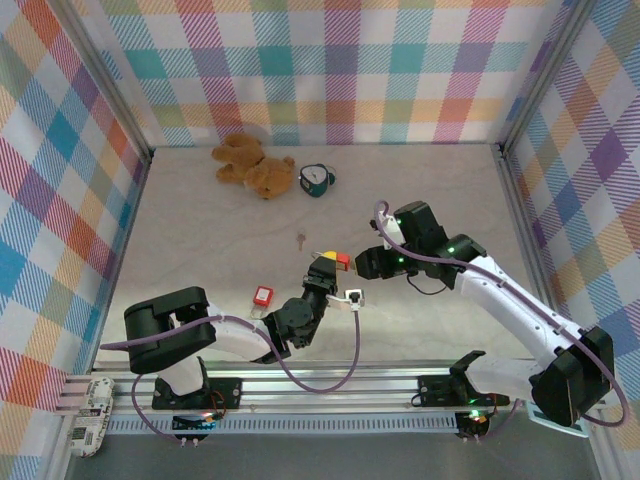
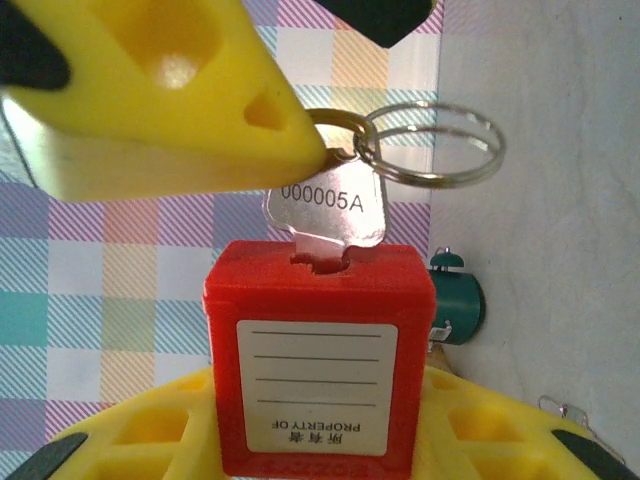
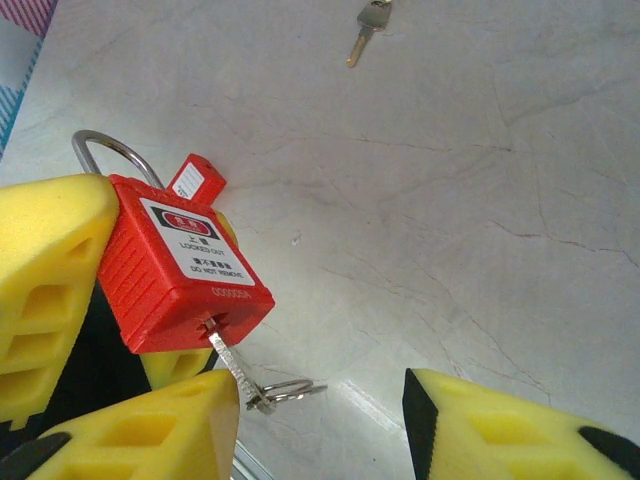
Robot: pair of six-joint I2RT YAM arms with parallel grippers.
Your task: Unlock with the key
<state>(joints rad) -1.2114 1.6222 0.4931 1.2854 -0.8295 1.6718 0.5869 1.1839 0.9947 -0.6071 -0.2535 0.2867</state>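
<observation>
1. As seen from above, the pale marbled table top point(image 1: 200, 230) is enclosed by checked cloth walls point(image 1: 330, 70). Both arms are bolted at its near edge & stretched toward mid-table.
2. A brown plush teddy bear point(image 1: 252, 165) is laid near the far edge, w/ a round green alarm clock point(image 1: 318, 180) just beside it on the right.
3. The L gripper point(image 2: 315, 440) is clamped on a red plastic padlock w/ white label point(image 3: 180, 265). The body is pinched btwn the yellow fingers & held off the table, keyway end turned away from the L wrist toward the R gripper point(image 3: 320, 390).
4. The R gripper's jaws are spread apart, w/ nothing clamped btwn them. One yellow finger tip point(image 2: 290, 135) is set against the key's head.
5. A second red padlock point(image 1: 263, 295) is laid flat on the table near the L arm, apart from the held one.
6. The small silvery metal key w/ stamped head point(image 2: 325, 215) is seated blade-first in the held padlock's keyway, at mid-table btwn the two grippers. Its head is left sticking out.
7. A thin silver split ring point(image 2: 430, 145) is hung from the key's head via a smaller brassy loop.
8. A spare silvery key point(image 3: 368, 25) is laid loose on the table further out, well apart from the grippers.
</observation>
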